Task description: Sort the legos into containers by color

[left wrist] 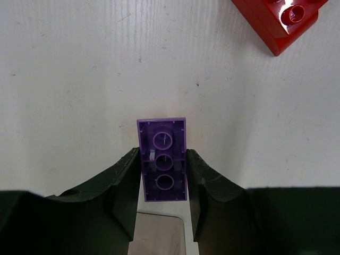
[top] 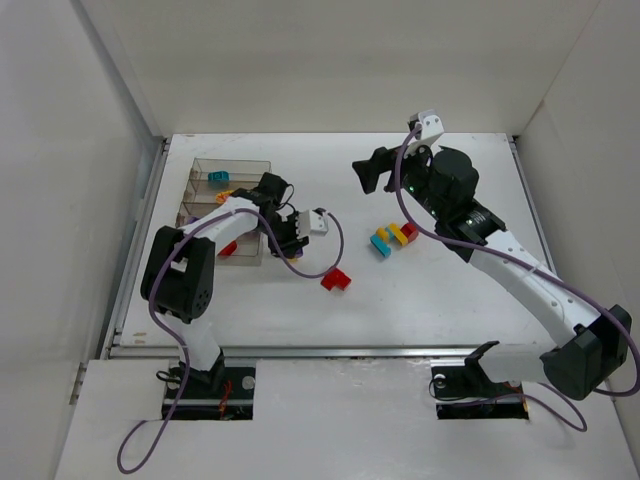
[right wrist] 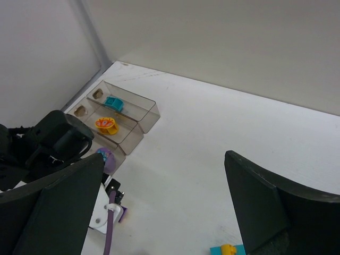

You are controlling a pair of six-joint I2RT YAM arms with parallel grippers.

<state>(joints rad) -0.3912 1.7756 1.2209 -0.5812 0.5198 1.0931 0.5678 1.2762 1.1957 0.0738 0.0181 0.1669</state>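
Your left gripper [left wrist: 163, 162] pinched a purple brick [left wrist: 162, 139] over the tabletop [left wrist: 79, 79]. Your right gripper [right wrist: 163, 159] hung spread wide apart.

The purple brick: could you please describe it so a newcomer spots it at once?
Start at the clear organizer box, left in the top view. Just right of it, the left gripper clamps the purple brick, underside tubes showing; the nearby red brick lies loose.

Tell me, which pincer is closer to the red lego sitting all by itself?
Left. The left pincer, shut on a purple brick, is just left of the red lego in the top view. The right pincer is open, much farther off toward the back.
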